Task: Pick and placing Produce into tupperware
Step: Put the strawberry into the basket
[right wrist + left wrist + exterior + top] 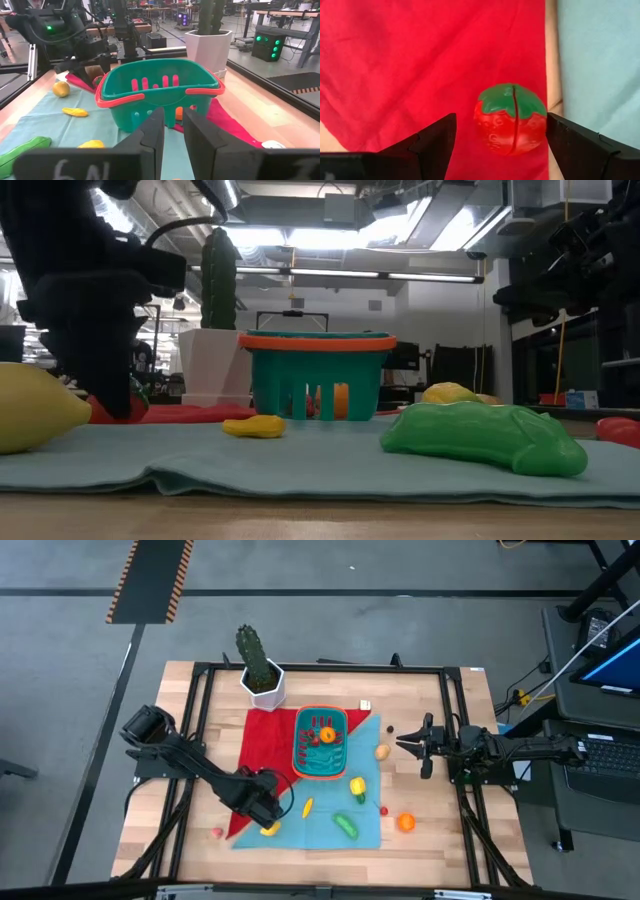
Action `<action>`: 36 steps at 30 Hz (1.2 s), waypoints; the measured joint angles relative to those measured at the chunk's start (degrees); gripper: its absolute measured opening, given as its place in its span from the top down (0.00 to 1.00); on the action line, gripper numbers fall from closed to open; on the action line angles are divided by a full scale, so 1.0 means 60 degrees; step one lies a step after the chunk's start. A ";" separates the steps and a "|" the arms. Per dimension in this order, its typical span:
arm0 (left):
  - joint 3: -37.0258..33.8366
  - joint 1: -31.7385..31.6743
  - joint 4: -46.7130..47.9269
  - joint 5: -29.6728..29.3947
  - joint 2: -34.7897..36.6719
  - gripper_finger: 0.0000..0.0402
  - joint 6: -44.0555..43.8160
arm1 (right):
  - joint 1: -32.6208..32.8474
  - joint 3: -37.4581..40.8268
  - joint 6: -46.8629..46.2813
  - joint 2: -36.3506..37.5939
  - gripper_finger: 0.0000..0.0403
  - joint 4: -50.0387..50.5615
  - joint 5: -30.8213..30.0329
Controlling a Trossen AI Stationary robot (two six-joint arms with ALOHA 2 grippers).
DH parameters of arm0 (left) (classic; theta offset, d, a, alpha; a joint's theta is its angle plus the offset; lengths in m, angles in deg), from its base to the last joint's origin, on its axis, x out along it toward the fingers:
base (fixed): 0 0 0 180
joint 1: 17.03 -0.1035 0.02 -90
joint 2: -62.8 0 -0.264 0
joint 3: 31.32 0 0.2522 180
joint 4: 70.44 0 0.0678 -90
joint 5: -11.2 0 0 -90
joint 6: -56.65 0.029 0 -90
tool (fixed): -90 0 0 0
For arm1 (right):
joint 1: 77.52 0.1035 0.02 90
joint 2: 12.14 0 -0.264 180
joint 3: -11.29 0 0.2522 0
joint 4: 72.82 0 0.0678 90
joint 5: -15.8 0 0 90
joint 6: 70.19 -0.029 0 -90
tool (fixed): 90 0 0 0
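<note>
The teal tupperware [320, 743] with an orange-red rim stands at the table's middle, partly on a red cloth [268, 735]. It holds an orange piece and a red piece. My left gripper [497, 137] is open, low over the red cloth. Its fingers stand on either side of a red toy strawberry [511, 120] with a green top, which lies on its side on the cloth. The gripper hides the strawberry in the high view. It shows in the low view [136, 400]. My right gripper [173, 135] hangs empty to the right of the tupperware [159, 92], with only a narrow gap between its fingers. My left gripper has one finger [570, 142] right beside the strawberry's side [542, 125]. I cannot tell whether it touches. The other finger [437, 137] stands clear of the strawberry.
On the light blue cloth [330, 810] lie a yellow pepper [357, 786], a green cucumber [346, 826], a small yellow piece [307, 807] and a lemon [270, 828]. An orange [406, 823], a potato [382, 751] and small red pieces lie on the wood. A cactus pot [262, 685] stands at the far side.
</note>
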 joint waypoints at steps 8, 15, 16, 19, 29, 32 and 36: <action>0.0000 -0.0002 -0.0011 0.0082 -0.0026 0.28 0.0029 | -0.0004 0.0003 0.0000 0.0000 0.82 0.0000 0.0003; 0.0000 -0.0236 -0.0117 0.0095 -0.0027 0.28 0.0013 | -0.0002 0.0004 0.0000 0.0000 0.82 0.0000 0.0000; 0.0000 -0.0280 -0.0117 0.0093 -0.0027 0.28 0.0039 | -0.0004 0.0004 0.0000 0.0000 0.82 0.0000 0.0000; 0.0000 -0.0375 -0.0117 0.0097 -0.0027 0.28 0.0037 | -0.0004 0.0003 0.0000 0.0000 0.82 0.0000 0.0003; 0.0000 -0.0364 -0.0117 0.0577 -0.0030 0.28 0.0037 | -0.0003 0.0004 0.0000 0.0000 0.82 0.0000 0.0004; 0.0000 -0.0380 -0.0117 0.0527 -0.0030 0.28 0.0083 | -0.0004 0.0004 0.0000 0.0000 0.82 0.0000 0.0004; 0.0000 -0.0393 -0.0117 0.0402 -0.0030 0.28 0.0106 | -0.0004 0.0004 0.0000 0.0000 0.82 0.0000 0.0004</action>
